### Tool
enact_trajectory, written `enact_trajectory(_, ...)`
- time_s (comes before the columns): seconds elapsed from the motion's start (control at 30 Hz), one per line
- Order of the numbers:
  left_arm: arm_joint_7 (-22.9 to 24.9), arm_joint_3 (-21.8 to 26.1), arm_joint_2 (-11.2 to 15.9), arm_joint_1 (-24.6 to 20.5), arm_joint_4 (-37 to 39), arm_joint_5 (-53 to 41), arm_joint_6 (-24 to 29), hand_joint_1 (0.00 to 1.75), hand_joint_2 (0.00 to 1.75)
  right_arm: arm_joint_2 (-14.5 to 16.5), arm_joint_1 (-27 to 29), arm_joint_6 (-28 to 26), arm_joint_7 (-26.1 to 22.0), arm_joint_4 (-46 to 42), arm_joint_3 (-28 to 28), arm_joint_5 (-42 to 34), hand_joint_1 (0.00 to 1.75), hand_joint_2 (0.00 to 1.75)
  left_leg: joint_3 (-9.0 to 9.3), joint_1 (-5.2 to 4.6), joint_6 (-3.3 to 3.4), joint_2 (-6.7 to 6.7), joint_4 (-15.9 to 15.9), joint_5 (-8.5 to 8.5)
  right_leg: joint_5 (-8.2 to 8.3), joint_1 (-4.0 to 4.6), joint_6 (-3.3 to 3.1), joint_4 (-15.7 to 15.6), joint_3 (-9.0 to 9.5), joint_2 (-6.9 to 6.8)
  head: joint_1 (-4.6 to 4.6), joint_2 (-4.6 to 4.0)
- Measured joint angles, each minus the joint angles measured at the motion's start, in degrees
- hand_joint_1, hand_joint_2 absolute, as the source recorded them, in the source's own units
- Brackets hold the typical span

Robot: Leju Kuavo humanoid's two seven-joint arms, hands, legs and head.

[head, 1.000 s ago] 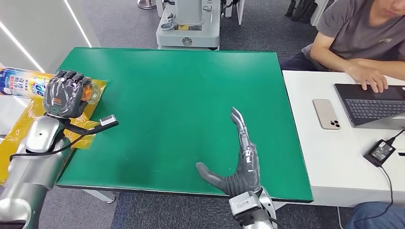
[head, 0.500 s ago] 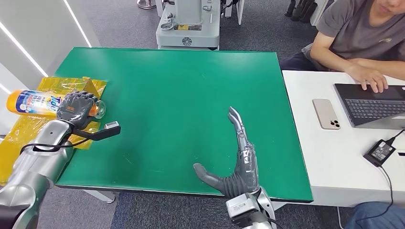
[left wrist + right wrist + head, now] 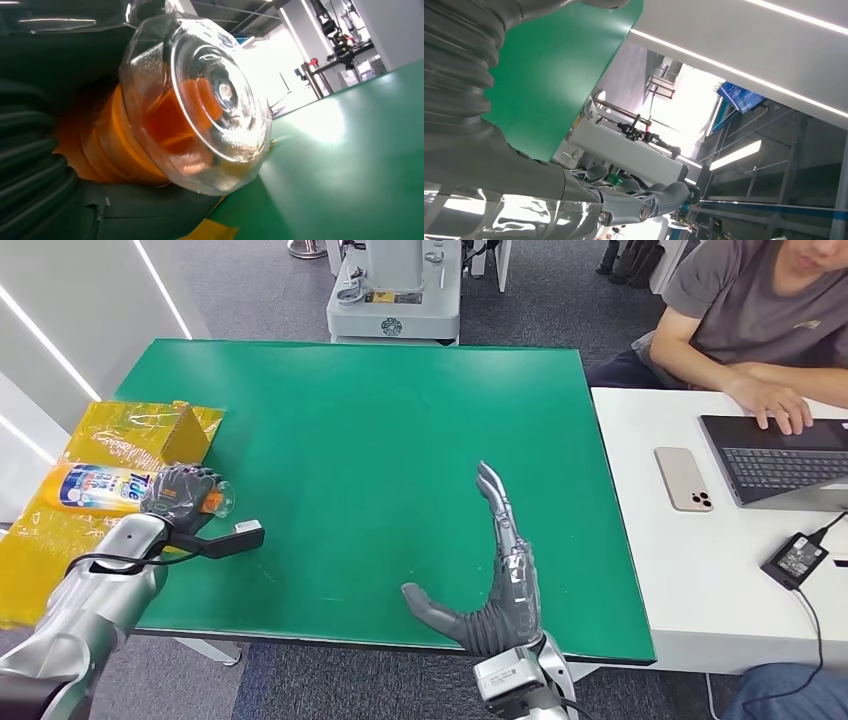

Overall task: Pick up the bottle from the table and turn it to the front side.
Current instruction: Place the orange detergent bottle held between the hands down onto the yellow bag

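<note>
My left hand (image 3: 180,495) grips an orange bottle (image 3: 100,486) near its neck, at the left edge of the green table (image 3: 380,420). The bottle lies sideways, its printed label facing up and its clear cap (image 3: 221,498) pointing toward the table's middle. In the left wrist view the clear cap (image 3: 210,100) over the orange neck (image 3: 105,145) sits close to the lens, with dark fingers (image 3: 30,165) wrapped around it. My right hand (image 3: 495,575) is held open, raised above the table near its front edge, fingers straight, thumb out; its fingers (image 3: 644,200) hold nothing.
Cardboard covered in yellow tape (image 3: 120,435) lies under the bottle at the table's left edge. A white desk (image 3: 700,570) on the right holds a phone (image 3: 684,478), a laptop (image 3: 780,455) and a charger (image 3: 795,558), with a person (image 3: 760,320) seated there. A grey machine base (image 3: 395,300) stands behind.
My left hand has brought the bottle down and toward the near side, from a raised position beyond the table's left edge to low over the yellow-taped cardboard. The right hand stays put.
</note>
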Motion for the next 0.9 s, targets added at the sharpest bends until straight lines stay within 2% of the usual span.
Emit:
enact_trajectory(0.47, -0.74, -1.58, -2.22, 1.08, 1.87, -1.94, 0.65, 1.75, 1.75, 0.18, 0.18, 0.07, 0.34, -0.46, -0.14, 0.73, 0.0, 1.75, 0.0, 0.0, 0.0, 0.0, 0.0, 0.0, 0.0, 0.0, 0.0, 0.0, 0.0, -0.01, -0.01, 0.0)
enact_trajectory(0.5, -0.89, -1.61, -2.45, 1.3, 1.93, -1.84, 0.9, 1.65, 1.75, 0.18, 0.2, 0.14, 0.38, -0.48, -0.15, 0.72, 0.0, 1.75, 0.0, 0.0, 0.0, 0.0, 0.0, 0.0, 0.0, 0.0, 0.0, 0.0, 0.0, -0.01, -0.01, 0.0)
enact_trajectory(0.6, -1.07, -1.61, -3.16, 2.3, 2.06, -1.52, 2.01, 0.34, 1.75, 0.18, 0.18, 0.63, 0.53, -0.5, -0.17, 0.7, 0.0, 1.75, -0.01, 0.0, -0.01, -0.01, 0.0, -0.01, 0.0, -0.01, 0.0, -0.01, 0.0, -0.01, 0.0, 0.0)
enact_trajectory(0.63, -1.04, -1.61, -3.39, 2.68, 2.13, -1.49, 2.34, 0.0, 1.75, 0.18, 0.16, 0.77, 0.55, -0.49, -0.18, 0.68, 0.0, 1.75, -0.01, 0.0, -0.02, -0.01, 0.0, -0.02, -0.01, -0.01, 0.0, -0.01, 0.0, -0.01, 0.0, 0.0)
enact_trajectory(0.9, -0.4, -1.63, -4.04, 3.54, 2.46, -1.47, 2.39, 0.0, 1.75, 0.18, 0.03, 0.85, 0.36, -0.35, -0.2, 0.35, 0.0, 1.75, -0.01, 0.0, -0.02, -0.01, 0.0, -0.02, -0.01, 0.0, -0.01, 0.0, 0.0, -0.01, -0.01, 0.0)
